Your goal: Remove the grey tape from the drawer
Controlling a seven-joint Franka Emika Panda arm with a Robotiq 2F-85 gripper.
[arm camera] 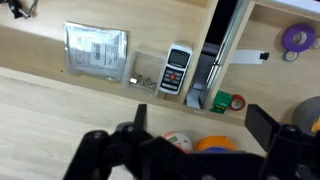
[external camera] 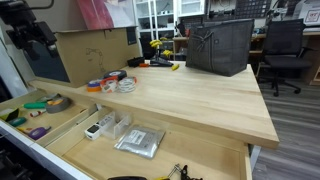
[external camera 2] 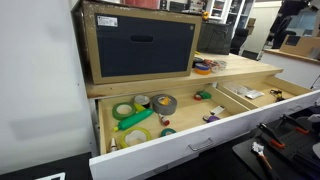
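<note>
The grey tape (external camera 2: 163,103) lies flat in the drawer's (external camera 2: 200,140) end compartment, next to a green roll (external camera 2: 125,110). It also shows in an exterior view (external camera: 57,102) close under the bench edge. A grey shape at the wrist view's right edge (arm camera: 309,113) may be this roll. My gripper (arm camera: 200,120) is open and empty. It hangs high above the bench top, over an orange roll (arm camera: 215,146) and a pale roll (arm camera: 178,142), apart from the drawer. The gripper shows dark at the top of an exterior view (external camera: 38,40).
Tape rolls (external camera: 112,82) sit on the bench top (external camera: 190,100). The drawer holds a plastic bag (arm camera: 95,50), a white handheld device (arm camera: 176,70), a purple roll (arm camera: 297,38) and a small red roll (arm camera: 237,102). A dark box (external camera 2: 140,45) and a grey bag (external camera: 218,45) stand on the bench.
</note>
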